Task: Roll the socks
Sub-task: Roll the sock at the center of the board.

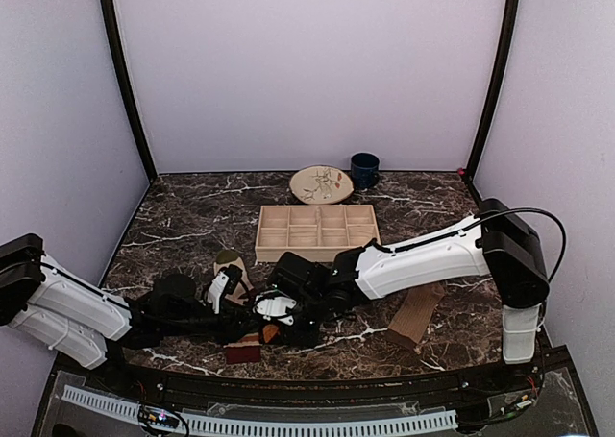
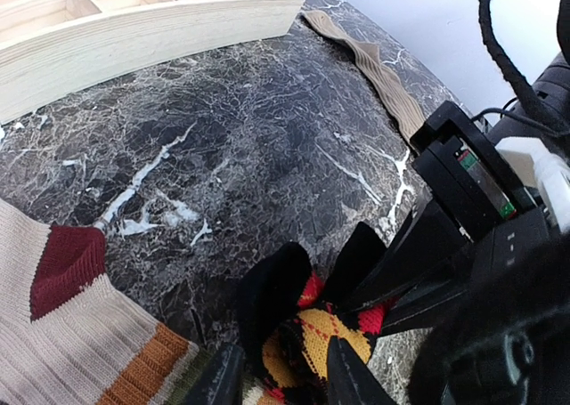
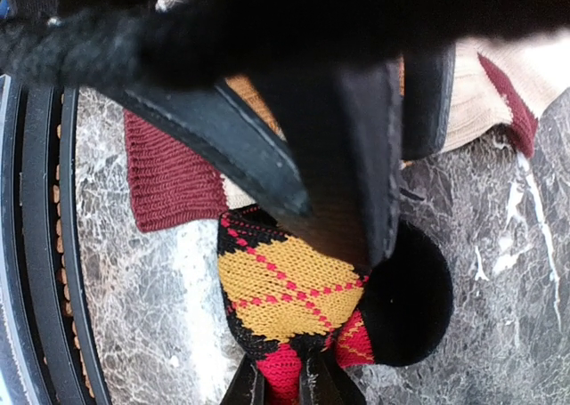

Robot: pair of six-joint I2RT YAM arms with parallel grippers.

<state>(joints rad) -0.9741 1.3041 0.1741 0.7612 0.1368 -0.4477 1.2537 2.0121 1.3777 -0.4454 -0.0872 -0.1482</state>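
1. The black fabric argyle sock with red and mustard diamonds [image 3: 285, 285] sits bunched on the dark marble tabletop [image 2: 267, 129] near the front edge. It lies partly on the beige knit sock with brown, cream and maroon stripes [image 2: 62, 352]. The plain tan ribbed sock [image 1: 415, 314] lies well apart to the right, past the corner of the pale wooden divided tray [image 2: 134, 44].
2. My left gripper [image 2: 283, 376] is part open around the argyle sock. Both wrist views show fabric between the fingers.
3. My right gripper [image 3: 347, 231] has its jaws nearly together, with the tips on the red end of the same sock. I read that as a pinch on fabric, though the contact is mostly in shadow.
4. I judge the roll barely begun: there is one loose fold and nothing tight.
5. To do it well, I would treat the right grip as the anchor. The left would turn the fold over towards it, low to the marble, so each wrap lands on the last.
6. I would make small turns, because the knit looks stretchy and will likely spring open if tension drops.
7. The striped sock underneath touches the argyle one and could be dragged into the roll. I would lift slightly clear of it before winding.
8. The two sets of fingers are very near each other, so I would re-grip one side at a time.
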